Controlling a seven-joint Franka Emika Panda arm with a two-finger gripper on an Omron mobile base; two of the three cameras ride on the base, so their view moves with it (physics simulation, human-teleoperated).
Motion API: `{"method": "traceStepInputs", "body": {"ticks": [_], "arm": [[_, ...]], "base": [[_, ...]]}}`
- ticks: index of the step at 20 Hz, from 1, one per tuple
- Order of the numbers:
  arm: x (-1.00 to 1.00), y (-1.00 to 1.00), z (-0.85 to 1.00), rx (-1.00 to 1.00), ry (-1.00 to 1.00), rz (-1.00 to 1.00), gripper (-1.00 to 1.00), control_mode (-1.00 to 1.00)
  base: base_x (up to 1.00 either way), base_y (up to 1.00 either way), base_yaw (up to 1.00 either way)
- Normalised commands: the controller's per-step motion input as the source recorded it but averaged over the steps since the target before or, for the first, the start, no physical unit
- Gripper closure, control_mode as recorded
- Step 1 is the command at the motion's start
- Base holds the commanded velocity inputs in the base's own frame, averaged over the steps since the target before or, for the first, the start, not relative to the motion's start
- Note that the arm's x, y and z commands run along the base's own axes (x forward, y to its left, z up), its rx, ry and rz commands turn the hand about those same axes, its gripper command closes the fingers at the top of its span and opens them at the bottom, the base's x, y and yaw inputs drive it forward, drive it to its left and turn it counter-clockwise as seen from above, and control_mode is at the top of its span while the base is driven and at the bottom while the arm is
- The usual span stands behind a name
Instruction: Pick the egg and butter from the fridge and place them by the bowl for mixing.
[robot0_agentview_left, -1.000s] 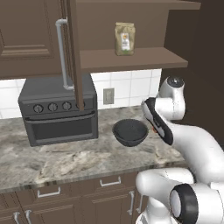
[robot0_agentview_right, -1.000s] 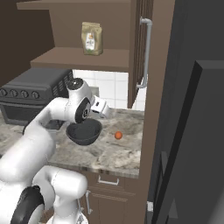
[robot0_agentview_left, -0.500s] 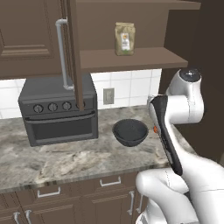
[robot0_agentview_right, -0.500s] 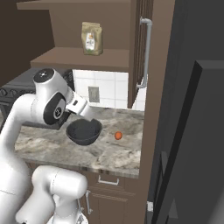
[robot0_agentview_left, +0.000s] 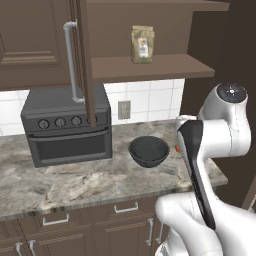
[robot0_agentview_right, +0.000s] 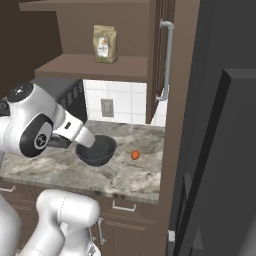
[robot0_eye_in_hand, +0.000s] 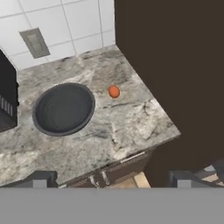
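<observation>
**Orange-brown egg on the bench, butter still to fetch**

Orange-brown and small, the egg (robot0_eye_in_hand: 113, 91) lies on the marbled stone bench (robot0_eye_in_hand: 127, 127), far ahead of the fingers (robot0_eye_in_hand: 111, 179) and about centred between them. It sits just beside the dark round bowl (robot0_eye_in_hand: 64, 108), near but not touching, with the bowl ahead and to the left of the fingers. The fingers are spread wide and grasp nothing; the two dark tips rise at the lower edge of the hand view, high above the bench.

Judging from this, the egg half of the job looks done. No yellow butter stick is on the bench, so that part seems left. The grey fridge (robot0_agentview_right: 220, 150) stands at the right of the right base view, off to the right of the fingers. A dark countertop oven (robot0_agentview_left: 67, 127) sits left of the bowl.
</observation>
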Motion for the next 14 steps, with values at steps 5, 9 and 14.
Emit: {"method": "traceStepInputs", "body": {"ticks": [5,9,14], "arm": [[-0.79,0.19,-0.11,-0.04,-0.02,0.02,-1.0,-1.0],[-0.44,0.15,-0.08,-0.01,0.01,0.01,-1.0,-1.0],[0.0,0.0,0.0,0.0,0.0,0.0,-1.0,1.0]], "base": [[0.0,0.0,0.0],[0.0,0.0,0.0],[-1.0,0.3,0.0]]}}
